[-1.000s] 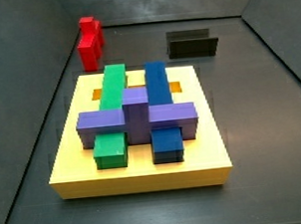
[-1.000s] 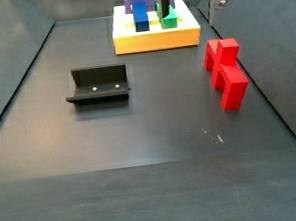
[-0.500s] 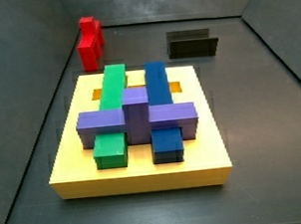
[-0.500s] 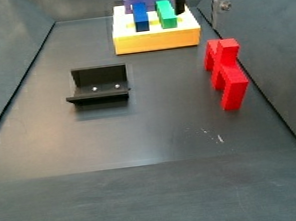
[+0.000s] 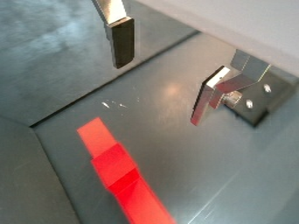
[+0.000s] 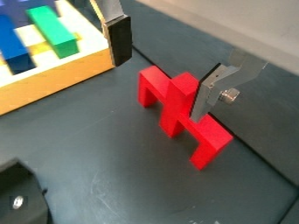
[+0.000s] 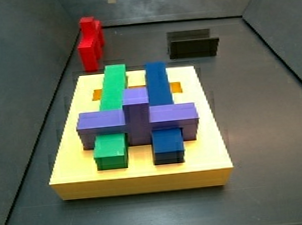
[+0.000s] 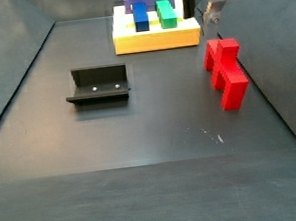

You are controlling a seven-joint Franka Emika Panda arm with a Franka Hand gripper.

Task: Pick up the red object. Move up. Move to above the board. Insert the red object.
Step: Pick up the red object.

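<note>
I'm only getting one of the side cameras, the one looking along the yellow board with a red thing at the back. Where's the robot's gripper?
Observer: The gripper hangs open above the red object, holding nothing.
Operator: Is that red piece standing up?
Observer: Yes, it stands on its edge on the floor beside the board, not touching it.
Operator: What's the dark box back there?
Observer: It's the fixture, an L-shaped bracket standing apart from the red object.
</note>
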